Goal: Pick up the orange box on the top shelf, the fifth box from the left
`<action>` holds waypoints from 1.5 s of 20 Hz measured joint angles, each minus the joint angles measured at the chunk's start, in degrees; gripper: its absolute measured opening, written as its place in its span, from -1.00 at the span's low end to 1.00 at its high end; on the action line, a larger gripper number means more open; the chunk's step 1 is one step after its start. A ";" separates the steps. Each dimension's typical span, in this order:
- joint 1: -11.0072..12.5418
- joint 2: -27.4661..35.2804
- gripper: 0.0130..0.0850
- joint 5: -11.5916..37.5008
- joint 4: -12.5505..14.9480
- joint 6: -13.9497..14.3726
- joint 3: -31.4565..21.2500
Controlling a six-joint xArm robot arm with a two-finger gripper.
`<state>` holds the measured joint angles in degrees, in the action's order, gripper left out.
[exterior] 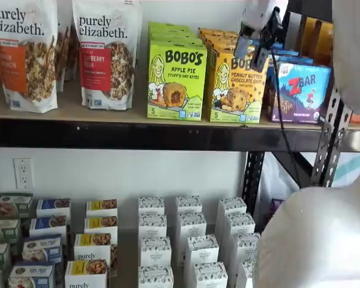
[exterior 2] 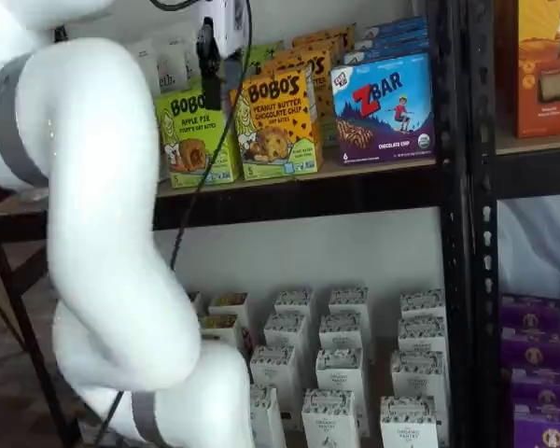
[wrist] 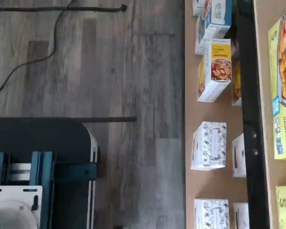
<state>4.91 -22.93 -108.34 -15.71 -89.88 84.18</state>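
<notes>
The orange box (exterior: 235,90) (exterior 2: 278,121) stands upright at the front of the top shelf (exterior: 108,129) (exterior 2: 308,191). It is between a lime-green box and a blue-purple box, and more orange boxes are lined up behind it. My gripper (exterior: 251,51) (exterior 2: 220,65) hangs in front of the orange box's upper part at top-shelf height. It is open, with a gap between its black fingers (exterior: 242,47) and nothing in them. A cable drops beside it. The wrist view shows no fingers.
Beside the orange box are the lime-green Apple Pie box (exterior: 176,81) and the ZBar box (exterior: 303,90). Granola bags (exterior: 105,54) stand further left. A black upright (exterior: 327,138) rises on the right. White cartons (exterior: 189,240) fill the lower level. My white arm (exterior 2: 93,187) blocks part of the shelves.
</notes>
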 joint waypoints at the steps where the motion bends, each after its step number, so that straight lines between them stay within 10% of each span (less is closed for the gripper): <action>1: -0.04 0.09 1.00 -0.36 0.03 0.05 0.17; 7: -0.23 -1.31 1.00 -1.16 -0.59 0.63 -0.35; 17: 0.10 -5.80 1.00 10.99 -2.94 0.84 -5.37; 30: -0.85 0.97 1.00 18.35 2.46 -0.30 0.20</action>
<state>4.06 -21.96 -89.99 -13.24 -90.18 84.38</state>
